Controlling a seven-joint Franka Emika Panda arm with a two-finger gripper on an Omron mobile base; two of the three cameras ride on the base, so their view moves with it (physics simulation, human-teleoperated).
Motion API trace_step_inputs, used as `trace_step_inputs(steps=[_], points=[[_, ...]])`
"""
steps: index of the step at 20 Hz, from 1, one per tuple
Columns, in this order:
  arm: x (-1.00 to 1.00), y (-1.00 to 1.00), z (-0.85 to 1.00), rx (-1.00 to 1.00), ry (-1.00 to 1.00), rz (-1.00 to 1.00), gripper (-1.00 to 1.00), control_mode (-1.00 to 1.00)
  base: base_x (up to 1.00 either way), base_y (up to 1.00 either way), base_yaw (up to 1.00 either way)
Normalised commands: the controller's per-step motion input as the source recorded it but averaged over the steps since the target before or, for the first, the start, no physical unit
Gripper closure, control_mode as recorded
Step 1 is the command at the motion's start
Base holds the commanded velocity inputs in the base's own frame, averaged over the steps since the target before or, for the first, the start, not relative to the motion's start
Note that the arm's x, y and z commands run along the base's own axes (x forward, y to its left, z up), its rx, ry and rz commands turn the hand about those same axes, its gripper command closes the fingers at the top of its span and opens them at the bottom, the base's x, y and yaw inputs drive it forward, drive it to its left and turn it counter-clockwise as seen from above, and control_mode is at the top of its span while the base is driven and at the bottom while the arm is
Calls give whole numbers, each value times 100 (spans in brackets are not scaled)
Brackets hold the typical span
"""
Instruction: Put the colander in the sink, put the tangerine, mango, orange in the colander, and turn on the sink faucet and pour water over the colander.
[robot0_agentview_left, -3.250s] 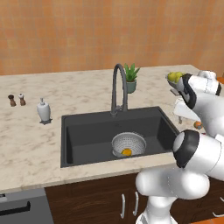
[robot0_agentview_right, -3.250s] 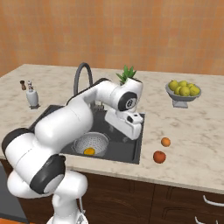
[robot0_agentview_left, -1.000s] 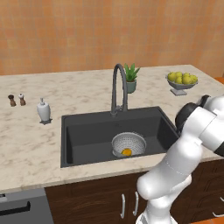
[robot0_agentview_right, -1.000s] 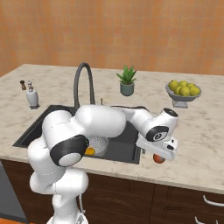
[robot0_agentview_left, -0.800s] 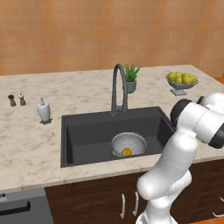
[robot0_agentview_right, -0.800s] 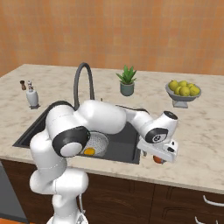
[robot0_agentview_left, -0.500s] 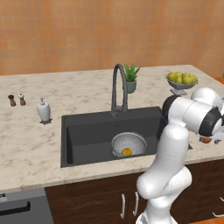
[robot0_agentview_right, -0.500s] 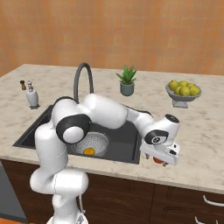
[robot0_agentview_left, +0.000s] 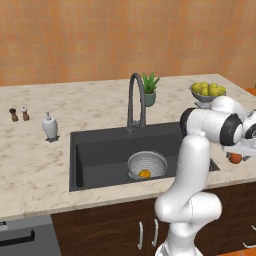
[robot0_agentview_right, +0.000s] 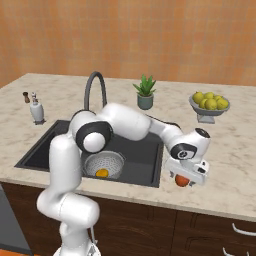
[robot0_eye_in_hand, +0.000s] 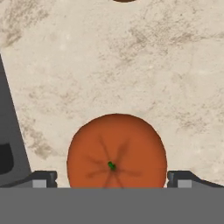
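Observation:
The colander (robot0_agentview_left: 146, 164) (robot0_agentview_right: 104, 164) stands in the dark sink (robot0_agentview_left: 95, 150) (robot0_agentview_right: 47, 145), with a yellow-orange fruit (robot0_agentview_left: 144, 174) (robot0_agentview_right: 101, 173) lying in it. On the counter right of the sink lies a round reddish-orange fruit (robot0_eye_in_hand: 116, 151) (robot0_agentview_right: 182, 181) (robot0_agentview_left: 235, 158); whether it is the orange or the tangerine I cannot tell. My gripper (robot0_eye_in_hand: 112, 178) (robot0_agentview_right: 183, 183) is low over this fruit and open, one fingertip on each side of it. Another fruit's edge (robot0_eye_in_hand: 124, 1) peeks in at the top of the hand view. The sink faucet (robot0_agentview_left: 136, 100) (robot0_agentview_right: 95, 90) shows no water.
A footed bowl of yellow fruit (robot0_agentview_left: 207, 92) (robot0_agentview_right: 210, 104) and a potted plant (robot0_agentview_left: 149, 91) (robot0_agentview_right: 145, 95) stand behind the sink. A soap dispenser (robot0_agentview_left: 49, 126) (robot0_agentview_right: 36, 111) and two small shakers (robot0_agentview_left: 18, 114) (robot0_agentview_right: 28, 96) are at the left. The counter's front edge is close to the gripper.
The arm has bent further and the gripper has shifted a little over the reddish-orange fruit. Its jaws have stayed open. The colander and its fruit have not moved.

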Motion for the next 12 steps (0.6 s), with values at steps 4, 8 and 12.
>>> trace_step_inputs(steps=[4,8,12], points=[[13,-4,-22,0,0,0,-100,-100,0,0,0],[0,11,-7,0,0,-4,100,-100,0,0,0],[0,19,-8,0,3,-6,100,-100,0,0,0]])
